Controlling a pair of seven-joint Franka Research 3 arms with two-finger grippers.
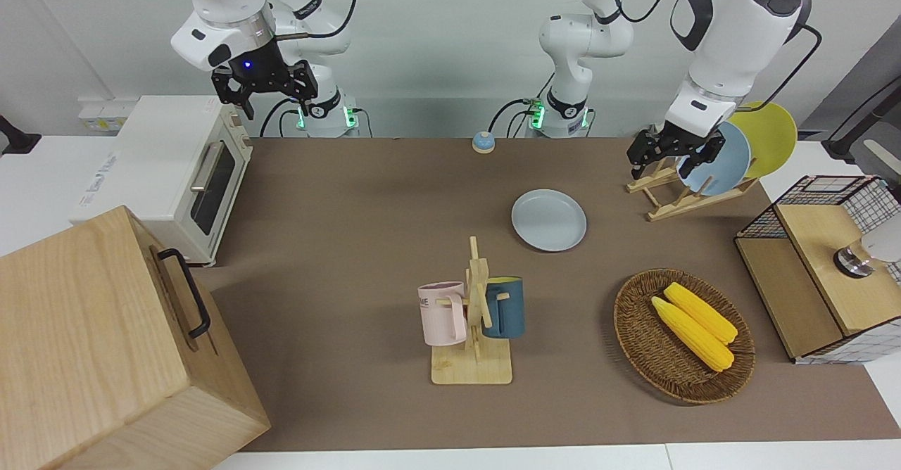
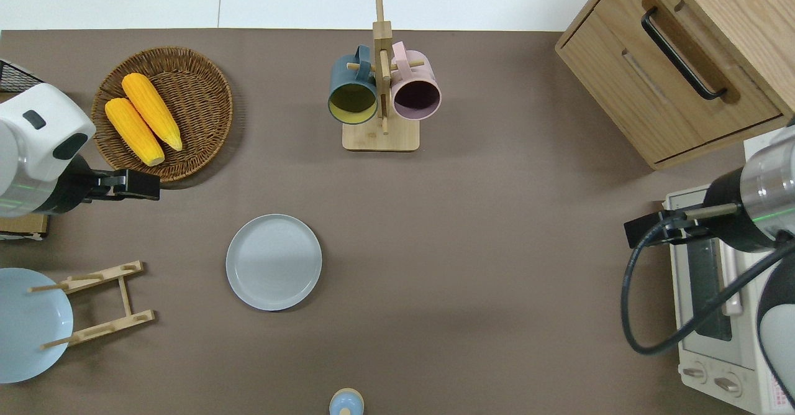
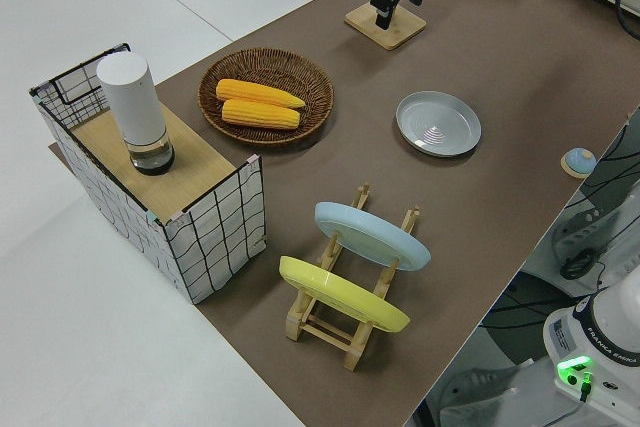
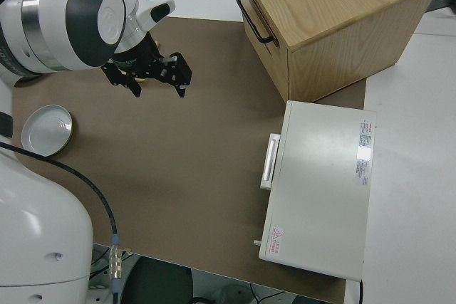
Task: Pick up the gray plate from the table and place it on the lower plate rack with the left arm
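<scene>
The left end effector hangs empty in the air with its fingers spread apart, near the wicker basket in the overhead view, while the right arm is just parked. The gray plate lies flat on the table, apart from everything; it looks stiff, smooth, probably slippery and chippable, so I'd pinch the raised rim since nothing else offers a grip. There's open mat all round it, but the lower plate rack already holds a light-blue plate and a yellow plate, so only the nearer pegs look free.
</scene>
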